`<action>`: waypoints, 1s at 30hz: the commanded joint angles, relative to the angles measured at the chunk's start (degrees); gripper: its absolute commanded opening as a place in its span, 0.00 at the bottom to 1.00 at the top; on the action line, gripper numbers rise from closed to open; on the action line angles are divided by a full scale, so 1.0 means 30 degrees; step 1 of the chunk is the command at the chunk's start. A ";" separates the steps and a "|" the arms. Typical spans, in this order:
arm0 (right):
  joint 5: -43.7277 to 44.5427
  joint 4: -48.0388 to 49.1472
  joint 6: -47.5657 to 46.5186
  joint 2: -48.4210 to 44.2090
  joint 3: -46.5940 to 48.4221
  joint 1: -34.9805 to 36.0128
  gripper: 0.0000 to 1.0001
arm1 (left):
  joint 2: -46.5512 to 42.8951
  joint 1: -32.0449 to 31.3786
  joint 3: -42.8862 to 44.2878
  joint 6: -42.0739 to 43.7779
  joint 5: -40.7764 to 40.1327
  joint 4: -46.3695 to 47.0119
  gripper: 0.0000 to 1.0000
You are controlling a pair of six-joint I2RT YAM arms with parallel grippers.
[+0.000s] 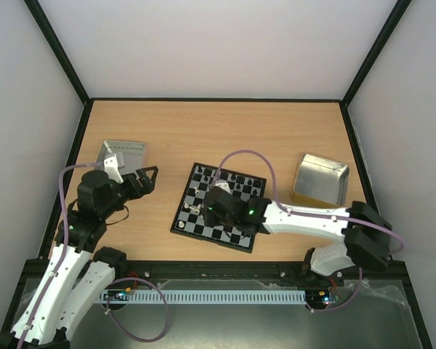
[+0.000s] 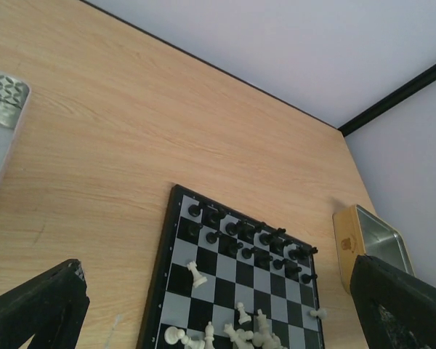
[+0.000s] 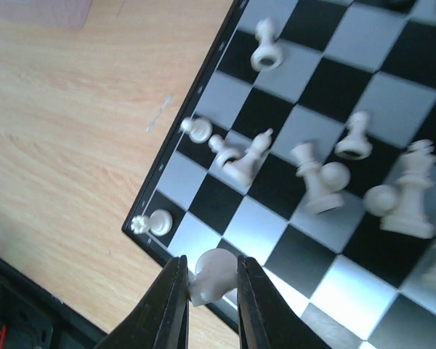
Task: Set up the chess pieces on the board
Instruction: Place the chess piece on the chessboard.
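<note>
The board (image 1: 186, 211) lies mid-table, with black pieces (image 2: 258, 240) lined along its far rows and several cream-white pieces (image 3: 316, 182) standing or toppled on its near half. My right gripper (image 3: 211, 283) is shut on a cream-white piece (image 3: 214, 275), held just above the board's near corner, beside a white rook (image 3: 151, 222) on the corner square. In the top view the right gripper (image 1: 216, 207) hovers over the board. My left gripper (image 1: 142, 179) is open and empty, left of the board; its fingertips (image 2: 47, 302) frame the wrist view.
A clear plastic tray (image 1: 123, 154) lies at the back left behind the left gripper. A metal tray (image 1: 321, 178) sits at the right, also in the left wrist view (image 2: 370, 243). Bare wood lies between board and trays.
</note>
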 commanded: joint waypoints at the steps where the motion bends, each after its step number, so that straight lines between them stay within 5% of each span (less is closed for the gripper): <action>1: -0.0443 0.0861 -0.0343 0.2201 0.1261 0.1189 0.16 | 0.0143 -0.0068 -0.0166 -0.0517 0.0903 -0.0403 1.00; 12: 0.2863 -0.0735 -0.0722 0.6502 0.4155 0.2790 0.15 | 0.0498 -0.0061 -0.0174 -0.0942 0.0841 -0.0184 1.00; 30: 0.2138 -0.0827 -0.1753 0.7520 0.4114 0.2911 0.17 | 0.0557 -0.0068 -0.0356 -0.0951 0.0643 -0.0546 1.00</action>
